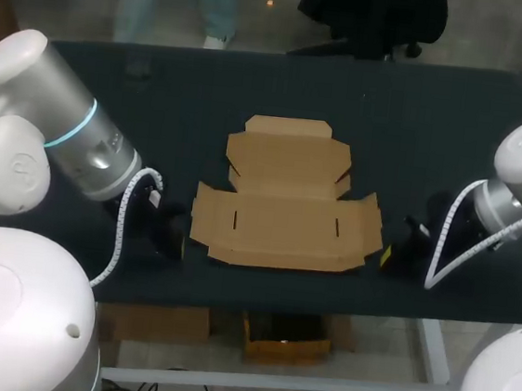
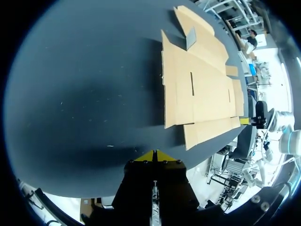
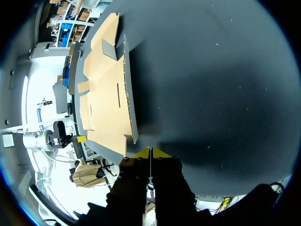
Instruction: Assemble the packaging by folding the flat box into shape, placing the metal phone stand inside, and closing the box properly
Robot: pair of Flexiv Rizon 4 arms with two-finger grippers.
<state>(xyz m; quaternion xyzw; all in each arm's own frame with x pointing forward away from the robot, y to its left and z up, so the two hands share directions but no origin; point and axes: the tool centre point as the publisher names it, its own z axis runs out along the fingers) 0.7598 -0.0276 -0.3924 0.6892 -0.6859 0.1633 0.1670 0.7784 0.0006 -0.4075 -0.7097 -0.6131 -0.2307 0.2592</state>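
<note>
A flat, unfolded brown cardboard box [image 1: 284, 198] lies in the middle of the dark table, flaps spread out. My left gripper [image 1: 171, 235] rests low on the table just off the box's left edge, fingers shut and empty. In the left wrist view its yellow tips [image 2: 155, 153] meet, with the box [image 2: 202, 89] ahead of them. My right gripper [image 1: 393, 254] sits just off the box's right edge, also shut on nothing. In the right wrist view its tips [image 3: 150, 151] are pressed together near the box's corner [image 3: 106, 89]. No metal phone stand is visible.
The dark table [image 1: 419, 109] stretches bare behind and to both sides of the box. Its front edge runs close below the box. Each wrist view shows the other arm's gripper [image 2: 257, 120] [image 3: 66, 137] across the cardboard.
</note>
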